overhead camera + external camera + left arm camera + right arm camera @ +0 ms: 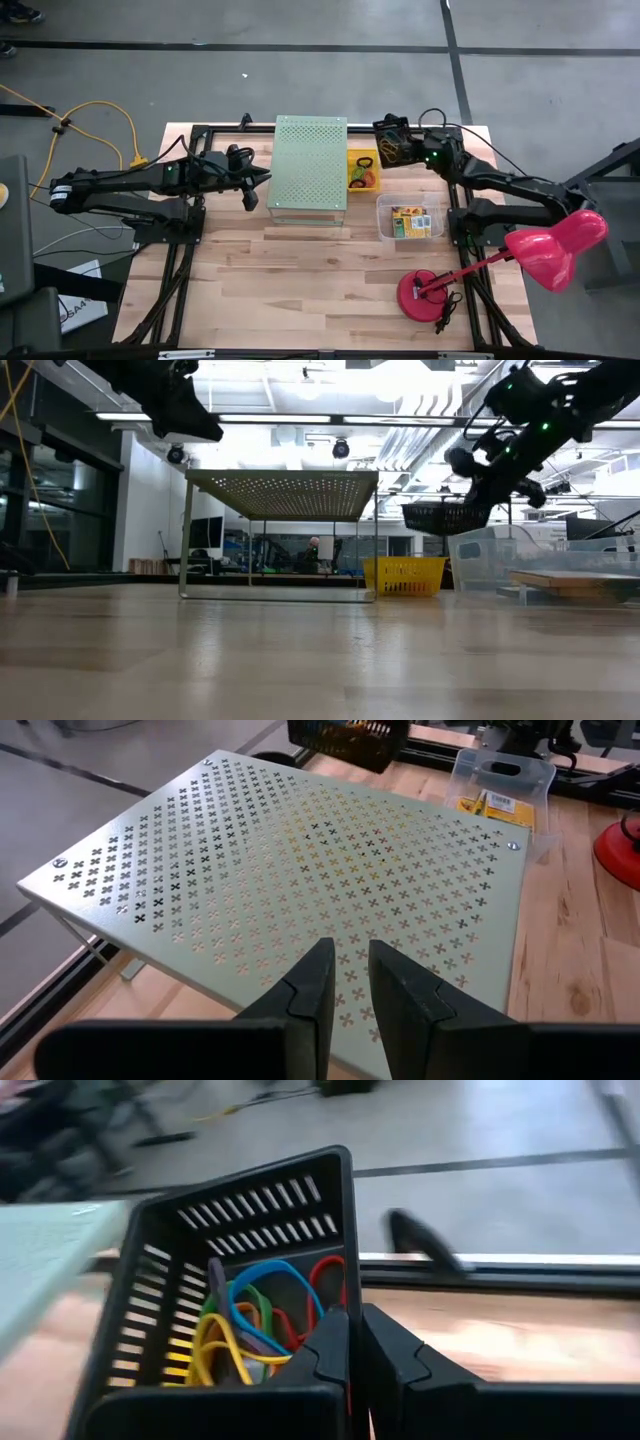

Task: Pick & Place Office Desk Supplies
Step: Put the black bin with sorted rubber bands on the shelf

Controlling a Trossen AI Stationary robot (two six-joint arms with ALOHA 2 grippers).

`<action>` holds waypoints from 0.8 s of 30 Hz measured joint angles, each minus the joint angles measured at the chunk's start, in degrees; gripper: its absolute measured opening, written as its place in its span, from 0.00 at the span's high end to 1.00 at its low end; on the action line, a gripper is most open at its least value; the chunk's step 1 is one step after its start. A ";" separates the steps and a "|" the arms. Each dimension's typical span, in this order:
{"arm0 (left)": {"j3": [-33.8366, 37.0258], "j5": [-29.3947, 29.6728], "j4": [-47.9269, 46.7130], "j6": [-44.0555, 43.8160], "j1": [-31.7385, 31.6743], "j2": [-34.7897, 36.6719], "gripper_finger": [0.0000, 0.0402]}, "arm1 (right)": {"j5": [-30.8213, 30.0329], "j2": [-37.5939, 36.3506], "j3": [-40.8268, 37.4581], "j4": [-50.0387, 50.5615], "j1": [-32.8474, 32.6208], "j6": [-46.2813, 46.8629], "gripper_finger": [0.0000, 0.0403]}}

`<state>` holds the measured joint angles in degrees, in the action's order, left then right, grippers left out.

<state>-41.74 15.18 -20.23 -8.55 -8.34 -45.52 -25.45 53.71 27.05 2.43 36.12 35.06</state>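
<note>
- Elastic band loops (262, 1318), in blue, red, green, yellow and orange, are lying tangled inside a black slotted basket (240, 1230) that the right gripper (352, 1342) is holding off the surface, its fingers clenched on the basket's wall.
- Right gripper (392, 141) and basket (390, 137) are hanging over the far right part of the surface, just beyond a yellow bin (363, 170) with more loops in it.
- Crayon boxes (413, 222), yellow and green, are lying in a clear container (384, 212) nearer the front, beside the yellow bin.
- Left gripper (347, 982) is hovering over the edge of the pale-green perforated box (300, 870), its fingers slightly parted and grasping nothing.
- Pink desk lamp (545, 250) is standing on its red base at the right of the wooden surface (300, 290).
</note>
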 joint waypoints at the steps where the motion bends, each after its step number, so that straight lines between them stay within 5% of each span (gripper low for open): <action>1: 0.00 0.00 0.00 -0.01 0.00 0.00 0.85 | 2.00 -0.57 0.00 -0.42 0.00 -0.75 0.99; 11: 0.00 -0.02 0.01 -0.31 0.00 -0.01 0.85 | 18.75 -1.08 3.89 -2.06 -0.20 -5.56 0.99; 24: 0.00 0.00 0.05 -0.49 0.00 -0.04 0.85 | 31.66 7.48 18.04 4.90 -1.22 -13.35 0.99</action>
<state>-41.74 15.18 -20.18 -9.04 -8.34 -45.56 6.21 61.19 45.09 7.33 34.89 21.71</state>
